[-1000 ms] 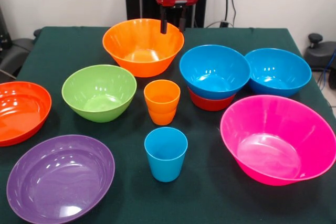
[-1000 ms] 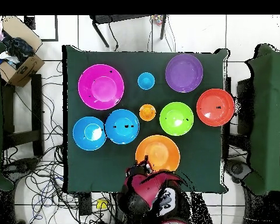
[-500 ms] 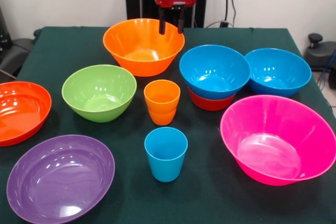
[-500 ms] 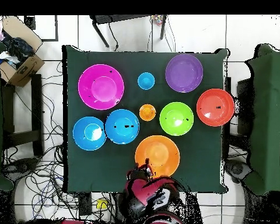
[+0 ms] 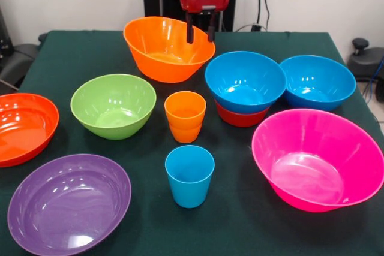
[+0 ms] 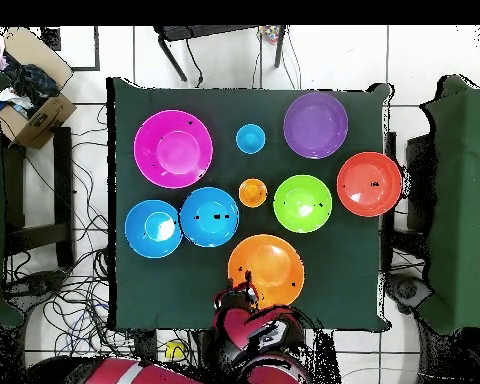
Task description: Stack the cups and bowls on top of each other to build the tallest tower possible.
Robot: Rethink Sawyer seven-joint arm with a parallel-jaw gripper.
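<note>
My gripper (image 5: 200,35) stands at the back of the table with its fingers astride the far right rim of the orange bowl (image 5: 162,52), wide open. The bowl is tipped up, its opening turned toward the right. From above, the gripper (image 6: 239,297) sits at the edge of this bowl (image 6: 266,268). Two nested orange cups (image 5: 185,115) stand mid-table, with the light blue cup (image 5: 189,175) in front. One blue bowl (image 5: 245,79) rests on a red-orange bowl (image 5: 240,118). Green (image 5: 113,105), second blue (image 5: 318,81), pink (image 5: 318,160), purple (image 5: 69,202) and red-orange (image 5: 24,125) bowls sit singly.
The dark green table (image 6: 344,290) is crowded with bowls. A cardboard box (image 6: 34,105) sits on the floor off one corner, and cables (image 6: 74,300) lie on the floor beside the table.
The orange bowl has tipped up and shifted slightly as the gripper came down over its far rim. The gripper moved a little to the right. Everything else stayed put.
</note>
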